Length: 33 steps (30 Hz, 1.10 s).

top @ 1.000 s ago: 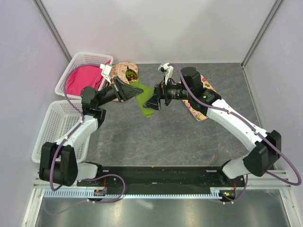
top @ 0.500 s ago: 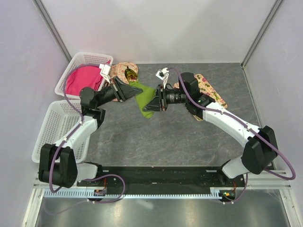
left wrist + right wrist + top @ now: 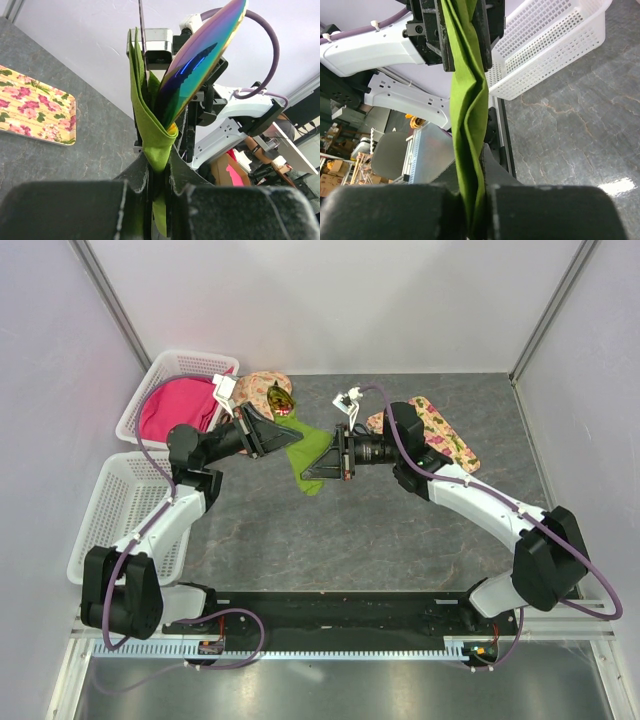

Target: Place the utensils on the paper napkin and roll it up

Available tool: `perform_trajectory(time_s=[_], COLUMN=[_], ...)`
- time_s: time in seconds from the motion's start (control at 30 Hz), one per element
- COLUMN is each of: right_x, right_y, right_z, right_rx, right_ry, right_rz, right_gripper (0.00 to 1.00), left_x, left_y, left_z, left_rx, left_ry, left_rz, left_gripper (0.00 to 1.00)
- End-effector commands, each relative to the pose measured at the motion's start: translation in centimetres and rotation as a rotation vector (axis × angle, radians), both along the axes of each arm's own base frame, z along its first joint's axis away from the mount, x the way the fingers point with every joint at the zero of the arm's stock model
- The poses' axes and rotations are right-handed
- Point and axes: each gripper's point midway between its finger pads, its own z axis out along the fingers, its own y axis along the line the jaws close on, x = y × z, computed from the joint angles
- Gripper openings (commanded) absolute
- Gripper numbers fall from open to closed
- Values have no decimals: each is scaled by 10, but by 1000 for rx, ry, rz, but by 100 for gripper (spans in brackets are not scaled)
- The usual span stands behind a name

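The lime-green paper napkin (image 3: pixel 310 452) hangs folded above the table between both grippers. My left gripper (image 3: pixel 283 432) is shut on its upper-left end; in the left wrist view the jaws (image 3: pixel 159 170) pinch the napkin (image 3: pixel 147 120). A shiny iridescent utensil (image 3: pixel 200 60) and a thin dark stick utensil (image 3: pixel 141 20) poke out of the fold. My right gripper (image 3: pixel 322 466) is shut on the napkin's lower end. In the right wrist view the green sheet (image 3: pixel 467 100) runs from my right gripper (image 3: pixel 477 200) up to the left gripper (image 3: pixel 465 30).
Two white baskets stand at the left: the far one (image 3: pixel 160 370) holds a pink cloth (image 3: pixel 175 410), and the near one is (image 3: pixel 115 515). Floral mats (image 3: pixel 256 388) (image 3: pixel 445 435) lie behind the left gripper and under the right arm.
My right gripper moved toward the front onto the napkin's lower end and went from open to shut on it. The left gripper kept its hold and barely moved.
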Motion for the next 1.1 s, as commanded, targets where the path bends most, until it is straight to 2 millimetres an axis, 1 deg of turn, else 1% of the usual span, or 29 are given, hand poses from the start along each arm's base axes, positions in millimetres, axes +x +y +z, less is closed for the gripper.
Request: perform_trajectory(time_s=[0.0,0.07,0.23,0.27,0.3,0.33,0.4,0.43,0.47,0.5,0.6,0.63,0.67,0.7,0.73,0.8,0.83,0.87,0.9,0.93,0.97,1.0,1.07], right_x=[-8,-7,-3,-3,-1,-1,0,2,2,3,3,7,8,10,13,24,25,32,39,41,49,55,57], right_y=[-3,-3,-3,-3,-3,-3,-5,-5,-5,-6,-8,-8,-9,-9,-13,-22,-28,-37,-45,-53,-64,-74,-88], right_z=[17,15,13,10,9,11,13,13,14,15,14,13,8,5,1,5,-1,1,1,-2,2,2,10], right_rx=[22,14,9,-8,-13,-13,-14,-15,-19,-19,-18,-25,-49,-66,-94,-113,-155,-177,-198,-234,-262,-286,-315], right_ry=[-29,-35,-31,-25,-29,-34,-40,-41,-39,-45,-77,-72,-50,-40,-26,-78,-62,-110,-121,-113,-171,-185,-230], right_rz=[9,4,-15,-21,-28,-28,-32,-41,-41,-42,-47,-65,-74,-80,-98,-164,-188,-232,-266,-287,-345,-382,-409], right_gripper=[20,0,0,4,34,39,40,39,35,1,0,10,34,64,70,77,79,80,80,80,80,81,80], left_x=[-7,-6,-5,-5,-5,-4,-3,-3,-1,-2,-1,-1,0,2,4,11,14,18,25,29,35,41,50], left_y=[4,4,5,5,5,5,5,5,5,5,5,5,5,5,5,6,6,6,7,7,9,9,10], left_z=[38,37,36,37,37,35,33,32,30,31,31,31,31,30,29,26,25,22,17,17,15,6,1], left_rx=[-54,-54,-55,-57,-57,-55,-56,-57,-57,-59,-60,-59,-60,-59,-57,-54,-50,-45,-36,-32,-24,-3,20], left_ry=[-111,-103,-93,-94,-94,-91,-79,-73,-67,-66,-67,-69,-68,-69,-62,-46,-41,-19,-11,-5,-9,30,40], left_rz=[29,32,41,42,43,44,45,46,47,46,47,46,49,58,66,93,102,114,136,150,183,197,231], left_gripper=[2,2,2,2,2,2,2,2,2,2,2,2,2,2,2,2,2,2,2,2,2,2,2])
